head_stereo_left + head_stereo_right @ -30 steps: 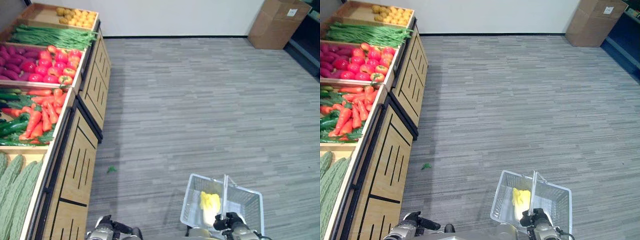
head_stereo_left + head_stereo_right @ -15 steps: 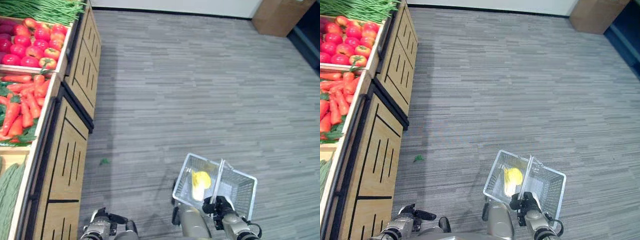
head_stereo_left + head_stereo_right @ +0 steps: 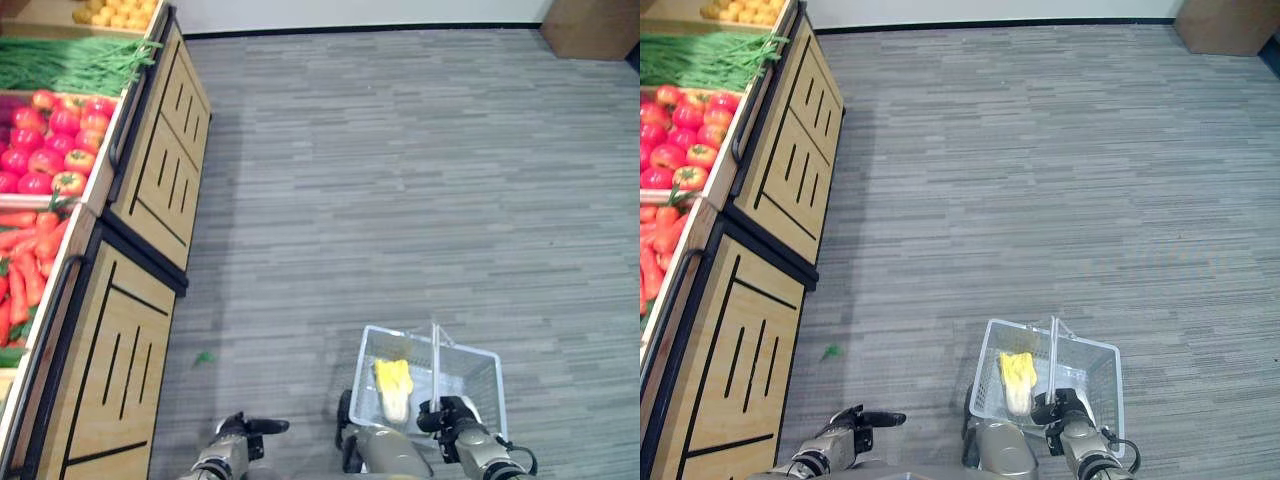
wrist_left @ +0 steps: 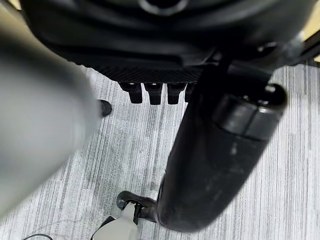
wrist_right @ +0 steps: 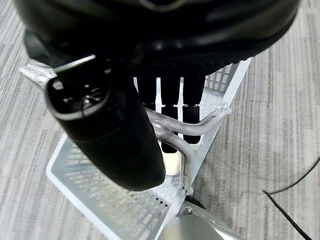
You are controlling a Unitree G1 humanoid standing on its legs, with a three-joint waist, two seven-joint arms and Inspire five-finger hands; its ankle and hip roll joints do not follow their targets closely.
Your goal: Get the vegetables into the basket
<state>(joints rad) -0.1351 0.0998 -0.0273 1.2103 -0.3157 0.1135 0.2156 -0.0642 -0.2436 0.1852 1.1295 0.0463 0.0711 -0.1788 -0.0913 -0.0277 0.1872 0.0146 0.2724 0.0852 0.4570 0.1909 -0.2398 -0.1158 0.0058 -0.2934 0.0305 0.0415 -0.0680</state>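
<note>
A white wire basket hangs low over the grey floor in front of me. My right hand is shut on its upright handle. In the right wrist view the fingers curl round the handle with the thumb beside it. A yellow-white cabbage lies inside the basket. My left hand hangs at the lower left with open fingers, thumb out and nothing in it. Tomatoes, green beans and carrots fill the stand on the left.
The wooden produce stand runs along the left edge, with small yellow produce at its far end. A small green leaf lies on the floor by the stand. A cardboard box stands at the far right.
The whole picture has shifted, so the camera moved; the stand now sits further left. My right hand keeps its hold on the basket handle and the cabbage stays inside.
</note>
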